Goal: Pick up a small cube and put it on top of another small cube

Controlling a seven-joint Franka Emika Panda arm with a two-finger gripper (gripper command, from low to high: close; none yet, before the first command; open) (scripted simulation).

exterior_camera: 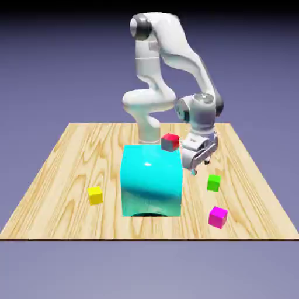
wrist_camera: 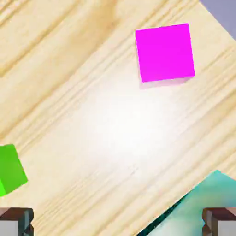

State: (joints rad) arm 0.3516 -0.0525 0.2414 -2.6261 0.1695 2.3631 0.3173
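Note:
The small green cube point(exterior_camera: 214, 183) rests on the wooden table, just below and to the exterior view's right of my gripper point(exterior_camera: 200, 169). In the hand view the green cube point(wrist_camera: 10, 169) shows at the left edge, above the left fingertip point(wrist_camera: 16, 220). The gripper point(wrist_camera: 118, 223) is open with only bare wood and part of the big cyan cube showing between its tips. The small red cube point(exterior_camera: 170, 141) sits on the top right corner of the big cyan cube point(exterior_camera: 151, 180), close to my wrist.
The big cyan cube point(wrist_camera: 198, 209) fills the hand view's lower right corner. A magenta cube point(exterior_camera: 218, 216) lies near the table's front edge, and the magenta cube point(wrist_camera: 164, 52) shows top right in the hand view. A yellow cube point(exterior_camera: 95, 195) sits left of the cyan one.

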